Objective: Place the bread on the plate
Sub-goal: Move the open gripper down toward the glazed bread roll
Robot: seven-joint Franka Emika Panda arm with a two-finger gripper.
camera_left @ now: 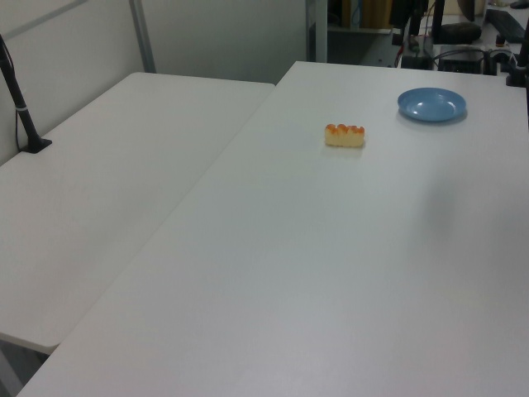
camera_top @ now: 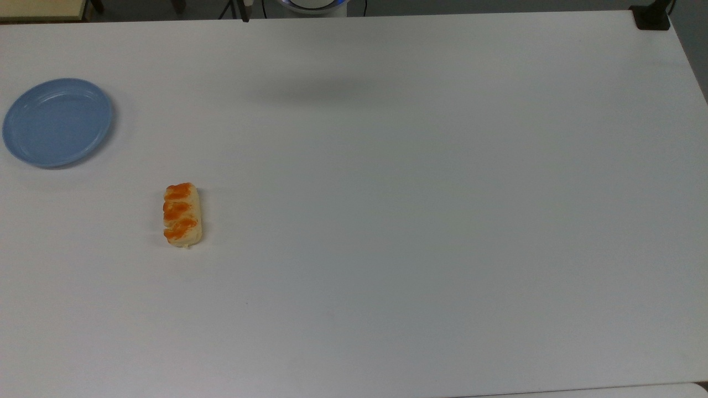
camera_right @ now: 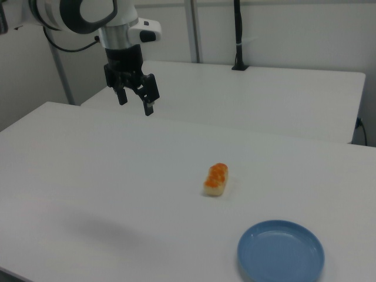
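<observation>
Bread lies flat on my white counter, well apart from the empty blue plate near the top view's left edge. In the right view, my gripper hangs high above the counter, fingers spread wide, holding nothing.

A lab or office-like workroom is indicated. Two plain white tables are set side by side, a black pole is clamped to one, grey partition panels are seen behind, and cabled equipment is kept beyond the tables.
</observation>
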